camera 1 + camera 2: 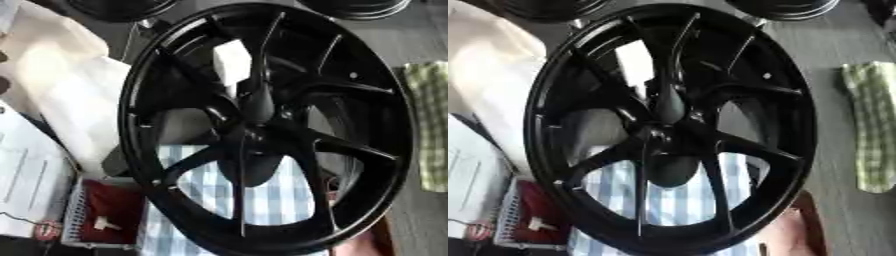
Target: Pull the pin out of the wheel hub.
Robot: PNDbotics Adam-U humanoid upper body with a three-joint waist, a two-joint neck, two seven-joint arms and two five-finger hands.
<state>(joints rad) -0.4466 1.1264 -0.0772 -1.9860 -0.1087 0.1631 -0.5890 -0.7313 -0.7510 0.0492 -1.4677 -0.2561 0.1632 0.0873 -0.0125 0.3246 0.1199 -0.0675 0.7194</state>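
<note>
A big black wheel (262, 125) with thin spokes fills both views, lying flat. Its hub (254, 132) sits at the middle, dark against dark. A small pale glint (284, 114) shows just up and right of the hub; I cannot make out a pin. Below the hub, a dark rounded shape (254, 170) shows between the spokes; what it is cannot be told. A white block (232, 62) shows through the upper spokes. The dark fingertips of one of my hands show at the left edge of the left view.
A blue-and-white checked cloth (271, 195) lies under the wheel. At left are a white cloth (61, 75) and a white basket (74, 220) with red contents. A green checked cloth (429, 125) lies at right. Other dark wheels (114, 7) stand at the top edge.
</note>
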